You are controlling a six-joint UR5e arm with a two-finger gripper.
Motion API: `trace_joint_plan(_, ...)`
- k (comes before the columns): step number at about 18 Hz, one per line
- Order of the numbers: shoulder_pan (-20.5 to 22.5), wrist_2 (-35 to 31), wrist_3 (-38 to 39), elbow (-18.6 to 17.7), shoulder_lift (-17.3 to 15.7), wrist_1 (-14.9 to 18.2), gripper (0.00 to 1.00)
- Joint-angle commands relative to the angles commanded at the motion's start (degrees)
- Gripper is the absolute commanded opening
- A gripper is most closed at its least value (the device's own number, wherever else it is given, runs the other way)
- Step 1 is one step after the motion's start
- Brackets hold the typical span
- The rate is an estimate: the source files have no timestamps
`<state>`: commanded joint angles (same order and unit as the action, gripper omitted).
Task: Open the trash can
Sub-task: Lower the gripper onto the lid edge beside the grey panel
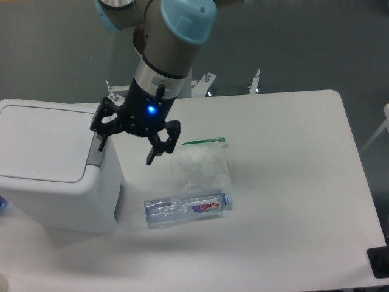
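The white trash can (51,164) stands at the table's left side with its flat lid down. Its grey push tab (95,153) runs along the lid's right edge. My gripper (126,147) hangs open just right of the can, a blue light glowing on its body. One fingertip (101,144) is right over the grey tab; whether it touches is unclear. The other fingertip (149,160) hangs above the table, with nothing between the fingers.
A clear plastic bag (200,167) with white contents lies mid-table. A crushed clear bottle (186,209) lies in front of it. The arm's white pedestal (164,73) rises behind the table's far edge. A dark object (378,263) sits at the front right corner.
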<state>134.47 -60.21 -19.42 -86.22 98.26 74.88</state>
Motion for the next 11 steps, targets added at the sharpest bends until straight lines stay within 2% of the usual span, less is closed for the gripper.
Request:
trace_joint_plan(4,-0.18,0.0,-0.7,-1.85,-0.18,-0.35,1.0)
trace_joint_plan(11,-0.35,-0.18,-0.53,-1.85,0.17,-0.35,1.0)
